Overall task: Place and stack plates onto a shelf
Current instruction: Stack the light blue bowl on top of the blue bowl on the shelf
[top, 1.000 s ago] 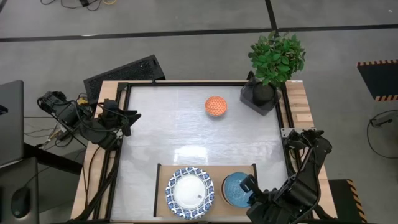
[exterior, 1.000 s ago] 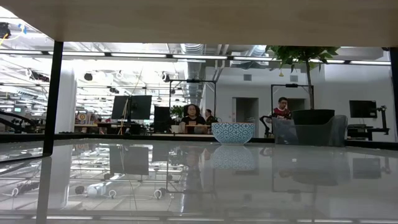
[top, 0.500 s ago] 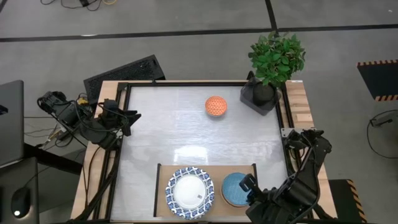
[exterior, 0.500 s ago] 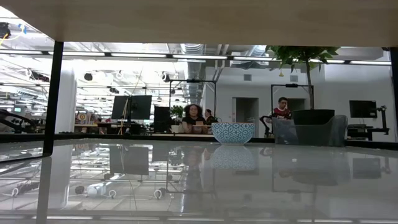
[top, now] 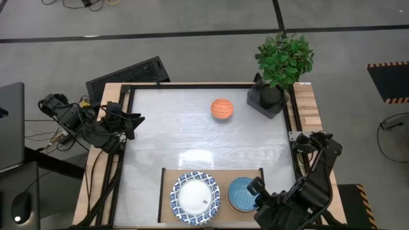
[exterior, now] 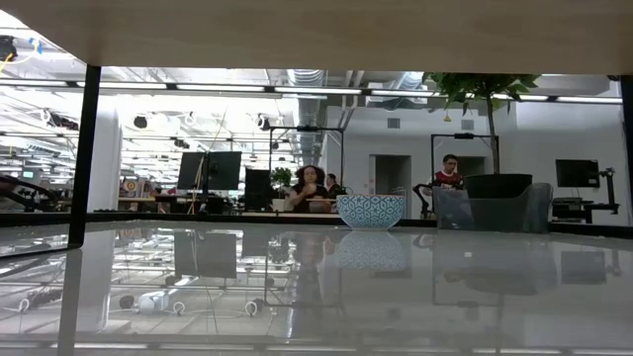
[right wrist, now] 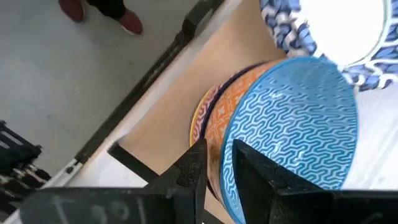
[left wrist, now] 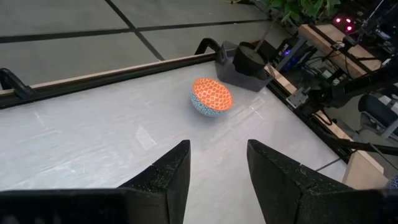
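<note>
The shelf (top: 167,185), a light-wood board with black side rails, stands at the table's near edge. A blue-and-white rimmed plate (top: 195,197) lies flat on its left half and also shows in the right wrist view (right wrist: 329,31). I cannot tell whether other plates lie under it. My right gripper (top: 255,191) is part open around the rim of a bowl with a blue inside and orange outside (top: 241,193) over the shelf's right half. My left gripper (top: 132,121) waits at the table's left edge, open and empty (left wrist: 217,180). My right gripper stands loosely around the bowl's rim (right wrist: 219,134) on the side toward the table's right, with one finger (right wrist: 252,171) on the blue inside and one (right wrist: 189,171) on the orange outside. The fingers come slanting from the near right. I cannot tell whether the bowl's foot (right wrist: 200,115) touches the board.
An orange-inside bowl with a blue patterned outside (top: 222,108) stands at the table's far middle, also in the low view (exterior: 371,211). A potted plant (top: 281,64) stands at the far right corner. Black rails frame the table. People sit in the room behind.
The bowl at my right gripper has gone from tipped to lying level over the shelf's right half. My right arm has shifted a little with it.
</note>
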Motion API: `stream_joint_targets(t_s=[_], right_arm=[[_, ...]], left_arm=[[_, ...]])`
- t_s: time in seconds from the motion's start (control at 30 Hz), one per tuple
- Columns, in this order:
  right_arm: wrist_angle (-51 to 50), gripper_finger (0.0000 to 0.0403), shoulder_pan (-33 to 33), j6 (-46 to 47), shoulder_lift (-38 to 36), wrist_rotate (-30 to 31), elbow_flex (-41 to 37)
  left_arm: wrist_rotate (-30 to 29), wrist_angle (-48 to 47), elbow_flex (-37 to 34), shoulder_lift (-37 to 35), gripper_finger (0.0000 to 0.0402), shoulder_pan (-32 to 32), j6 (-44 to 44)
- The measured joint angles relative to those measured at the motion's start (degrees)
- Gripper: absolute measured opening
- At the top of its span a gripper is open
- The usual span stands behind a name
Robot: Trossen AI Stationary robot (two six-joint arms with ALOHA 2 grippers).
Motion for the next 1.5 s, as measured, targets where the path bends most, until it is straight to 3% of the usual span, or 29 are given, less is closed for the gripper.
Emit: stream_joint_targets(t_s=[0.17,0.37,0.6,0.8,0.93,1.13,1.5], right_arm=[[0.3,0.0102,0.0,1.4,0.0,-0.1,4.6],[8.2,0.0093,0.2,5.4,-2.6,-1.3,4.3],[12.1,0.0018,0.7,5.5,-1.3,-4.0,4.4],[11.4,0.0030,0.9,5.6,1.4,-4.2,4.2],[8.2,0.0017,1.0,8.1,2.0,-3.6,4.2],[3.7,0.0017,2.1,12.8,3.4,0.8,4.3],[1.3,0.0017,2.5,13.9,4.7,3.5,4.3]], left_arm=[[0.0,0.0,0.0,0.0,0.0143,0.0,0.0],[0.0,-0.5,0.0,0.0,0.0143,0.0,0.0],[-0.7,-0.6,0.0,0.0,0.0143,0.0,-0.3],[-0.7,-0.6,0.0,0.0,0.0143,0.0,-0.5],[-0.7,-0.6,0.0,0.0,0.0143,0.0,-0.6],[-0.7,-0.6,0.0,0.0,0.0143,0.0,-0.8],[-1.1,-0.7,0.0,2.0,0.0143,0.0,-1.0]])
